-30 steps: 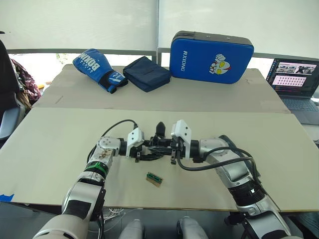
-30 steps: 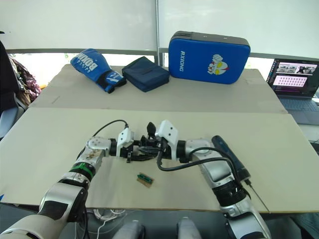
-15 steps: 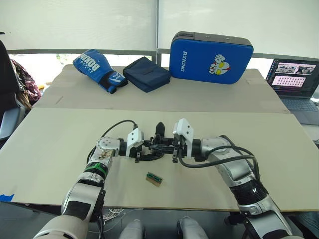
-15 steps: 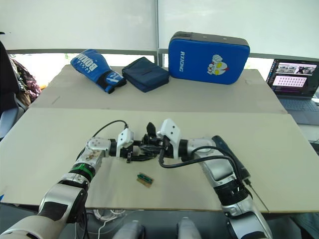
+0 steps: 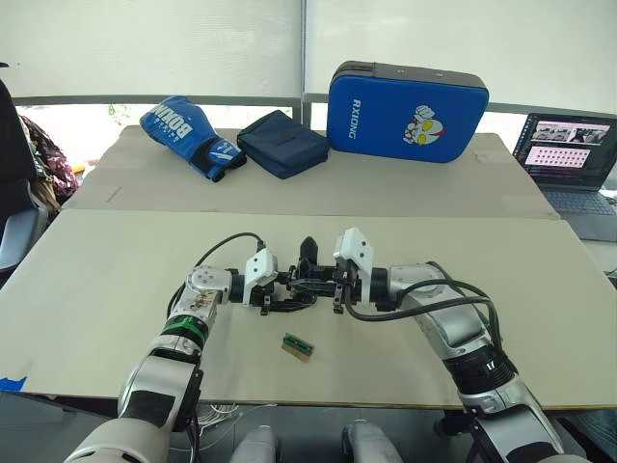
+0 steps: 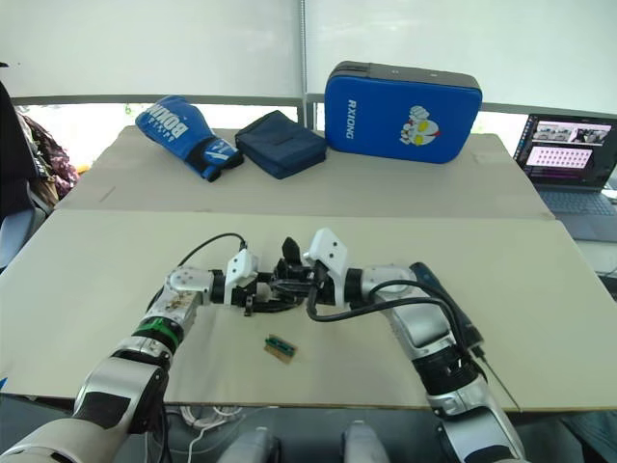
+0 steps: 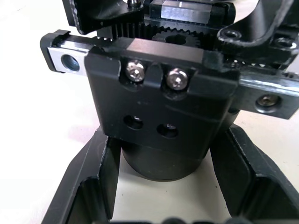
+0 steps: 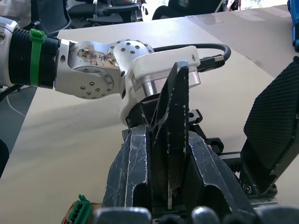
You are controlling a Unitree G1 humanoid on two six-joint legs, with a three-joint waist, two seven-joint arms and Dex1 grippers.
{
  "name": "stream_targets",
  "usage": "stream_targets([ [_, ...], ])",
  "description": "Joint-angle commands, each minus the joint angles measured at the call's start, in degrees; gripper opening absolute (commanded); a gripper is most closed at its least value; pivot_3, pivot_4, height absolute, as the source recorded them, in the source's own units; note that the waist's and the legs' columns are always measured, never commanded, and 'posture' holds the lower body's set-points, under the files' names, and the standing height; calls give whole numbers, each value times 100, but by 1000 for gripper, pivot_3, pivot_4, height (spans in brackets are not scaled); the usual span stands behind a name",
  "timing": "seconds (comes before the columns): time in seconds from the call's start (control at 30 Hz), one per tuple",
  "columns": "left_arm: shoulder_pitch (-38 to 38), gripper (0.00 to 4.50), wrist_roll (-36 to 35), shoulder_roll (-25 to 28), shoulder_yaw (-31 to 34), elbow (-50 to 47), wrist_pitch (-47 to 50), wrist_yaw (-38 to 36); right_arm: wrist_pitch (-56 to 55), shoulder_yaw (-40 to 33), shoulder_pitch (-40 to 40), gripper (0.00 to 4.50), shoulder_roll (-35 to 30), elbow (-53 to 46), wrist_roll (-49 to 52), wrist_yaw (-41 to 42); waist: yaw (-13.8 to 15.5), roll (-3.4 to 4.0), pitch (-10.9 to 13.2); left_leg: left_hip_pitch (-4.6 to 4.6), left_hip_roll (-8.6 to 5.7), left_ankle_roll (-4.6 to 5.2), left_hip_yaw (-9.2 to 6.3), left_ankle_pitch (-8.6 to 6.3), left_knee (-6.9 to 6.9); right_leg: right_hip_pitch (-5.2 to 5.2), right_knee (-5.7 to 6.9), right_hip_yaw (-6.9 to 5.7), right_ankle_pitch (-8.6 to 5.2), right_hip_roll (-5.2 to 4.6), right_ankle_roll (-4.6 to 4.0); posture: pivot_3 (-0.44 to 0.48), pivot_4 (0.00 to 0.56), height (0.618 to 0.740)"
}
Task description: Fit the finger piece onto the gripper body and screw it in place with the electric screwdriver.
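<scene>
My left gripper is shut on the gripper body, a chunky black block with silver screws and a toothed rack, held just above the table; its fingers clamp the block's round base. My right gripper faces it from the right, shut on the finger piece, a flat black pointed blade pressed between its fingers right against the body. Another black textured finger stands upright on the body. The electric screwdriver lies on the table beyond my right forearm, its thin bit pointing toward the front edge.
A small green-topped brown block lies on the table just in front of both grippers. Along the far table sit a blue boxing glove, a dark blue pouch and a blue pad. A laptop stands at far right.
My right wrist has shifted only slightly, keeping the finger piece against the gripper body. The left arm has stayed still.
</scene>
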Motion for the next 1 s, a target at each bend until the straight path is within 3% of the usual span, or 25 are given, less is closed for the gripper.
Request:
stream_targets([
  [0.03,84,2298,81,32,-66,-60,20,-18,87,267,-2,425,0,-20,-170,41,-2,0,0,1,0,0,0,0,0,0,0,0,0,0,0,0,150,740],
  [0.7,98,2298,91,53,-85,-51,59,13,1013,355,-16,425,-157,92,-206,-119,-4,4,-22,5,0,0,1,0,-4,2,-1,-1,-1,-1,0,0,150,740],
  [1.0,106,2298,86,49,-99,-50,63,36,541,222,-89,425,-140,-12,-261,-177,-2,4,-28,8,0,0,1,0,-4,6,-2,-1,-1,-1,0,0,150,740],
])
